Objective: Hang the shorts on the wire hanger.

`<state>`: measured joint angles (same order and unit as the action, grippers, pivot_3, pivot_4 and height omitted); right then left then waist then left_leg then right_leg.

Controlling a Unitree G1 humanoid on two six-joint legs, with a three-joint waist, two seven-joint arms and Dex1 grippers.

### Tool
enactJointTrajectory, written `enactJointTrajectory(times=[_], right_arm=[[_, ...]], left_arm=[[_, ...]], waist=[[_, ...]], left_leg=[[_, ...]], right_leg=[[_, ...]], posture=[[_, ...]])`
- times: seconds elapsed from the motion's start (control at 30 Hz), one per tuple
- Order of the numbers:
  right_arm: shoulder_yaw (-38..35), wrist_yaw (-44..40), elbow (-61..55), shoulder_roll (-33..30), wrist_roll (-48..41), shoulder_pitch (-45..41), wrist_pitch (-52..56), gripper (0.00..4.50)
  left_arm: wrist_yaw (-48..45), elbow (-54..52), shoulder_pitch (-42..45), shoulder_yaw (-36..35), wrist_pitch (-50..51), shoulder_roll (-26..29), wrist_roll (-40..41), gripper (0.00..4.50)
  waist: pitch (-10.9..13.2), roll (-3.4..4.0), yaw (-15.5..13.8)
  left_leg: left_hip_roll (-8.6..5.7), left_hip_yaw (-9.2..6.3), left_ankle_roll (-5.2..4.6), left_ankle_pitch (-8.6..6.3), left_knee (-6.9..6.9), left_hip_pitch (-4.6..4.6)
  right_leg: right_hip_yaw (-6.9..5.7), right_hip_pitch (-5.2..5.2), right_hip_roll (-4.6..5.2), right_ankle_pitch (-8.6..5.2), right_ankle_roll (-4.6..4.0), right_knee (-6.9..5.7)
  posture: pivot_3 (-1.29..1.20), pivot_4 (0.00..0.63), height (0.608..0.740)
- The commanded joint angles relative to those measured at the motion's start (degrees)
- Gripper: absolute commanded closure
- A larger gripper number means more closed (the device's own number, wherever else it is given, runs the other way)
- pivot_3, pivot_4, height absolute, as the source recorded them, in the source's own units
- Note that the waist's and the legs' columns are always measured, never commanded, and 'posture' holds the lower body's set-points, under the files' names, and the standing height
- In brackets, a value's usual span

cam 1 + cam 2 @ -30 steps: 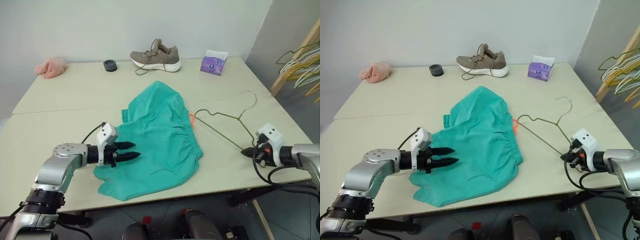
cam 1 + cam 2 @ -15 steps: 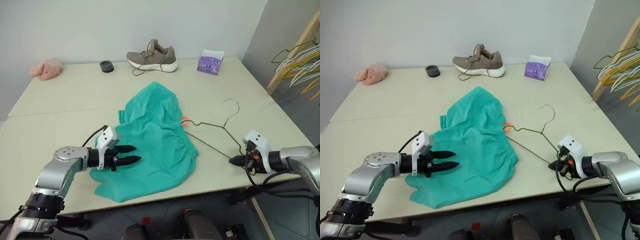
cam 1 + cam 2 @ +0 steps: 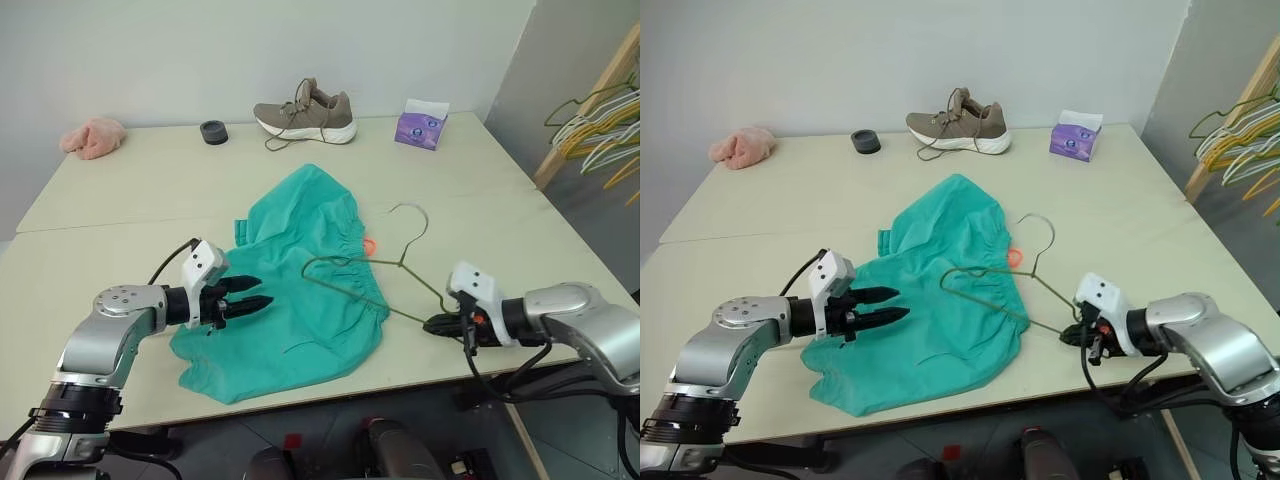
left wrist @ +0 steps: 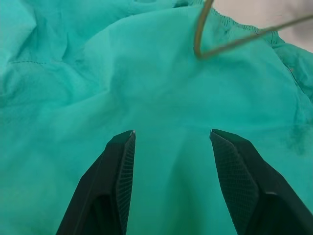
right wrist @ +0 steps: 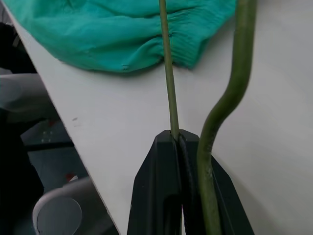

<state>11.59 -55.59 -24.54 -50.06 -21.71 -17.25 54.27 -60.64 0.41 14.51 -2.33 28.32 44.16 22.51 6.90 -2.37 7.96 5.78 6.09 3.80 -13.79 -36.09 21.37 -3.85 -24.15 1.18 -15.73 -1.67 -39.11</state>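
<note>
While the teal-green cloth shorts (image 3: 300,283) with their gathered waistband are lying spread on the pale rectangular table (image 3: 120,200), the left gripper (image 3: 248,295) is hovering over their left part in the left eye view, its two black fingers standing apart with nothing between them. Across the cloth, the right gripper (image 3: 432,324) is pinching one corner of the thin olive-green wire hanger (image 3: 362,283), whose far corner is lying over the waistband while its hook is pointing toward the back of the table. A brown laced shoe (image 3: 305,108), a purple tissue box (image 3: 421,124), a small black round object (image 3: 213,131) and a pink cloth lump (image 3: 93,137) are sitting along the far edge.

Seen from the left wrist, the parted fingers (image 4: 117,176) are framing green fabric, with the hanger's bent corner beyond them.

Seen from the right wrist, the closed fingers (image 5: 161,166) are clamping the hanger's straight wire beside the table's near edge.
</note>
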Motion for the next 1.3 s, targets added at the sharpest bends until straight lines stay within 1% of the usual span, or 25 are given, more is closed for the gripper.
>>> enactJointTrajectory(times=[0.03,0.17,0.27,0.37,0.53,0.77,0.87,1.03,1.2,1.3], right_arm=[[-4.96,1.55,0.81,1.39,-2.4,-2.06,0.32,4.5],[-11.91,3.69,7.56,2.65,-5.96,-3.69,5.94,4.5],[-14.01,5.82,11.78,3.45,-6.56,-3.95,8.95,4.5],[-14.6,7.81,15.72,4.61,-6.31,-4.84,10.77,4.5],[-12.44,7.52,16.65,4.62,-7.28,-4.63,13.55,4.5],[-9.79,3.44,14.53,1.76,-10.09,-3.81,15.63,4.5],[-10.11,2.48,13.67,1.19,-11.62,-4.38,16.39,4.5],[-9.48,2.23,15.08,2.65,-13.39,-7.64,17.86,4.5],[-7.86,3.95,19.09,7.57,-14.67,-12.47,22.47,4.5],[-6.36,5.0,21.11,9.42,-14.36,-14.05,25.05,4.5]], left_arm=[[0.31,-1.68,0.58,-1.46,-0.07,0.56,0.49,1.93],[0.12,-2.63,-0.21,-2.2,-0.2,0.28,1.56,1.93],[1.78,-2.19,0.22,-3.55,-2.32,-1.25,1.72,1.93],[4.26,-0.9,1.74,-4.63,-4.59,-3.18,1.03,1.93],[6.54,0.01,3.71,-5.22,-6.1,-4.84,1.13,1.93],[4.84,1.37,3.03,-6.62,-7.0,-2.97,1.35,1.93],[4.73,3.29,3.42,-7.81,-8.06,-1.92,0.99,1.93],[4.52,6.0,3.92,-8.52,-9.87,-0.57,0.05,1.93],[4.73,6.55,4.21,-8.39,-10.6,-0.5,-0.28,1.93],[4.81,6.33,4.09,-8.16,-10.79,-0.54,-0.42,1.93]], waist=[[0.0,0.0,0.01],[-0.01,-0.01,-0.05],[-0.03,-0.04,-0.07],[-0.03,-0.04,-0.09],[-0.03,-0.04,-0.06],[-0.03,-0.03,-0.07],[-0.03,-0.04,-0.06],[-0.03,-0.03,-0.02],[-0.03,-0.05,-0.07],[-0.03,-0.05,-0.19]], left_leg=[[0.0,0.0,0.0,0.0,0.0,0.0],[-0.01,0.02,0.0,0.0,-0.02,0.0],[-0.01,0.07,0.0,0.0,-0.01,0.02],[0.0,0.1,0.0,0.0,0.0,0.03],[-0.01,0.1,-0.01,0.0,-0.02,0.05],[0.0,0.1,-0.01,0.0,-0.01,0.04],[0.0,0.09,-0.01,0.0,-0.02,0.04],[0.0,0.08,-0.01,0.0,-0.01,0.03],[0.01,0.08,-0.01,0.0,-0.01,0.07],[0.01,0.09,-0.01,0.0,-0.01,0.09]], right_leg=[[0.0,0.0,0.0,0.0,0.0,0.0],[0.01,0.01,0.01,0.01,0.02,-0.01],[-0.04,0.02,0.0,0.01,0.01,0.01],[-0.04,0.01,0.0,0.01,0.01,0.01],[-0.02,0.01,0.01,0.03,0.03,-0.01],[-0.02,0.01,-0.01,0.02,0.03,0.0],[-0.03,0.01,0.0,0.02,0.03,0.0],[-0.02,0.0,-0.01,0.02,0.03,-0.01],[-0.06,0.0,0.0,0.02,0.03,0.01],[-0.06,-0.02,0.0,0.03,0.03,0.0]], posture=[[-0.17,0.098,0.74],[-0.17,0.099,0.74],[-0.17,0.1,0.74],[-0.17,0.101,0.74],[-0.16,0.103,0.74],[-0.16,0.101,0.74],[-0.16,0.1,0.74],[-0.15,0.098,0.74],[-0.14,0.098,0.74],[-0.13,0.098,0.74]])
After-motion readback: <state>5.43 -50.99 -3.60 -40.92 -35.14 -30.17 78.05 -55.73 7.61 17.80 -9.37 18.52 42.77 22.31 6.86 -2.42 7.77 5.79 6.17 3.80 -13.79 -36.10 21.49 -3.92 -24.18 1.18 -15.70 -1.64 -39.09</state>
